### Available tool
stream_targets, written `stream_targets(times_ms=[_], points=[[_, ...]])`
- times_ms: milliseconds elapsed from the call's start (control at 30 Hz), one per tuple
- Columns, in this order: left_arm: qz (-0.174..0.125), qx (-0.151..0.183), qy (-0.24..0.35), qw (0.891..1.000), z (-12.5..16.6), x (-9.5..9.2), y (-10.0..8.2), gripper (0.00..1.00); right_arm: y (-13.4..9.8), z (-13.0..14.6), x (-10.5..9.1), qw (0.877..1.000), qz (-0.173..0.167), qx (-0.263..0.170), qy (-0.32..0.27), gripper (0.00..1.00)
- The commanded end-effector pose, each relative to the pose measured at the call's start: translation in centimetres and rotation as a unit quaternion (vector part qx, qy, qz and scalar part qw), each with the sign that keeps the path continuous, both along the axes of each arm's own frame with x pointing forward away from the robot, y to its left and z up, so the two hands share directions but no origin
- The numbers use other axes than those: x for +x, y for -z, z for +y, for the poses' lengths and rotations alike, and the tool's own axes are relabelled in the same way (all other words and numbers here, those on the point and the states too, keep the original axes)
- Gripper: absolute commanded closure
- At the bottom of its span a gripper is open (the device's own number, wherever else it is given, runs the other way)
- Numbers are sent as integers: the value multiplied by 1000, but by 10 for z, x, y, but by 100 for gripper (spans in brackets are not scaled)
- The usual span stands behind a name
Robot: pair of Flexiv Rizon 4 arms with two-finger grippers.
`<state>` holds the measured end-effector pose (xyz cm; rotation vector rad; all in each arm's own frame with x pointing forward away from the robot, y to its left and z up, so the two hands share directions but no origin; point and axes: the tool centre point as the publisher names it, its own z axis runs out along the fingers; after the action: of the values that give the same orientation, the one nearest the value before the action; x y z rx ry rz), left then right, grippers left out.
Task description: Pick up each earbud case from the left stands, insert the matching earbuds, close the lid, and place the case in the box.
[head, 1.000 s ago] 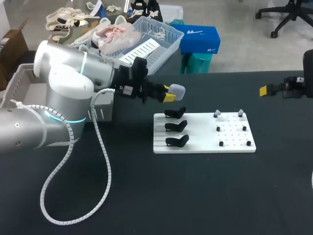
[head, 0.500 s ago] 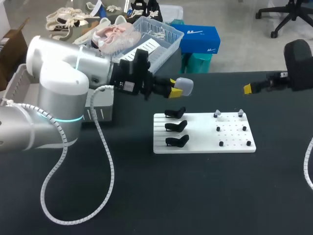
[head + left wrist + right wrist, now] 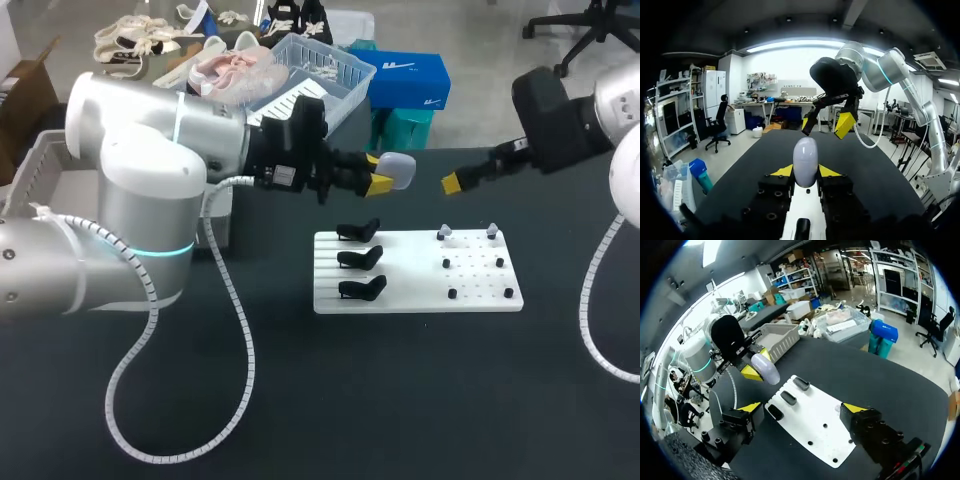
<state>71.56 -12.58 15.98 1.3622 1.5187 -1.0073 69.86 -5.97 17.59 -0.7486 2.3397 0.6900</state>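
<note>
Above table near stand end of white board (image 3: pixel 480 285): left gripper (image 3: pixel 383 180) clamped on lavender earbud case (image 3: pixel 401 171), carried farther right than half second ago. Right gripper (image 3: pixel 803 407), fingers spread wide, empty, swung inward, now near case.

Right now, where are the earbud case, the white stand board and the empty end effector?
earbud case (image 3: pixel 398 172), head view, its rounded body.
white stand board (image 3: pixel 410 272), head view, bare middle surface.
right end effector (image 3: pixel 825 125), left wrist view, midway between its yellow tips.
</note>
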Motion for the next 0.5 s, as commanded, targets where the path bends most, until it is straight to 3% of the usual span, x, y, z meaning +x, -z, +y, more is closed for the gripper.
stream_targets(times_ms=[33, 500], points=[[-2, -2, -1, 1000, -3, -1, -1, 100, 2, 14, 12, 1000, 4, 10, -18, 0], [2, -1, 2, 1000, -10, -3, 3, 100, 7, 36, 20, 998, 5, 23, -50, 0]])
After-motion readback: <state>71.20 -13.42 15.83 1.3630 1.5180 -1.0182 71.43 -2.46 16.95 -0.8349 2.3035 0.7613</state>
